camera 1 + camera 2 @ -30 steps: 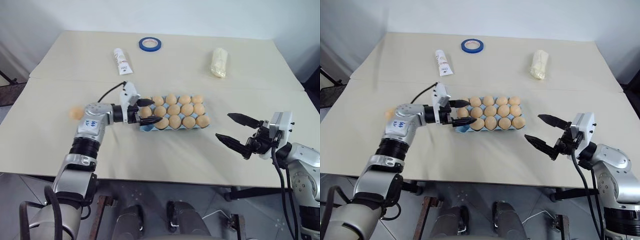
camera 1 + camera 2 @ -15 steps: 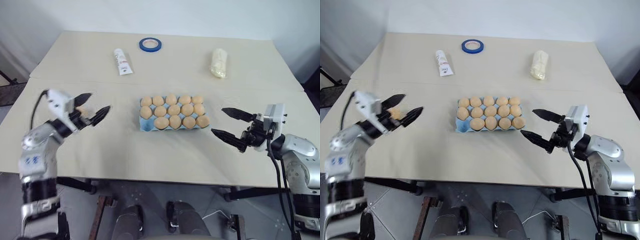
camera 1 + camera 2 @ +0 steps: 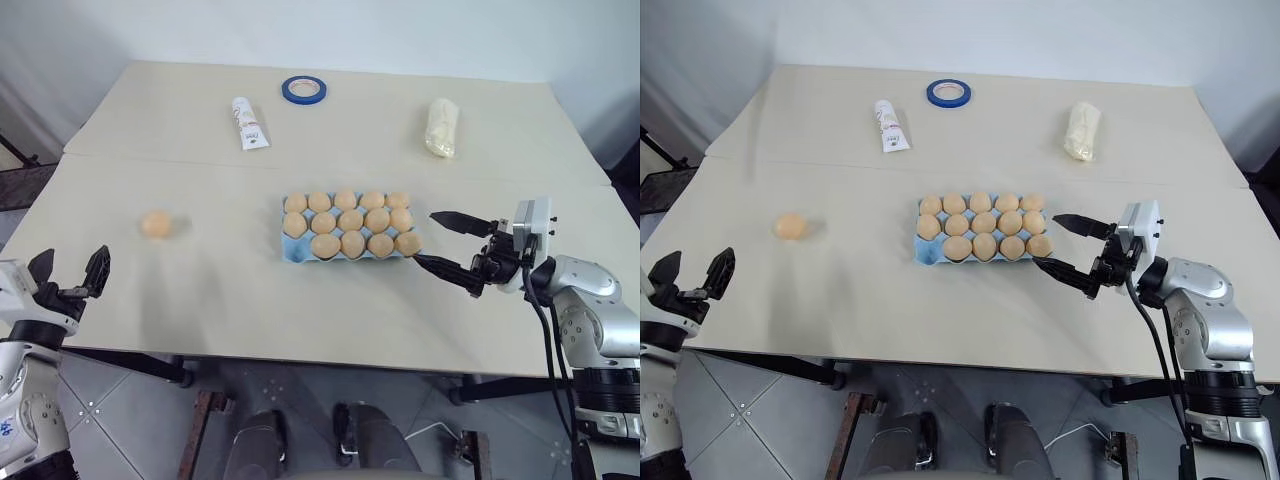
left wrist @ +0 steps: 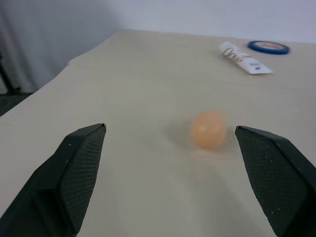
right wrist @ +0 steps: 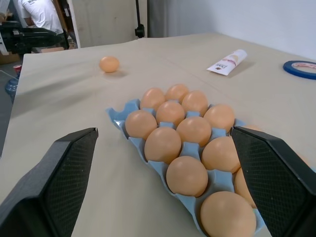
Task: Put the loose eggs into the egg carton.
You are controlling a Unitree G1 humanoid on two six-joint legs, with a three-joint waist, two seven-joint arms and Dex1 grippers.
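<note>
One loose pale orange egg (image 3: 155, 224) lies on the beige table (image 3: 200, 310), well left of the light blue moulded egg carton (image 3: 291, 249), which holds fourteen eggs. The left gripper (image 3: 68, 277) hangs open and empty over the table's near-left corner. The right gripper (image 3: 437, 242) is open too, just right of the carton.

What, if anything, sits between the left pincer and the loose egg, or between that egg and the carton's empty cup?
Nothing visible. The left pincer, open, faces the loose egg across bare table. From the egg to the egg carton, whose empty corner cup is on the side facing the egg, the table is also bare.
</note>
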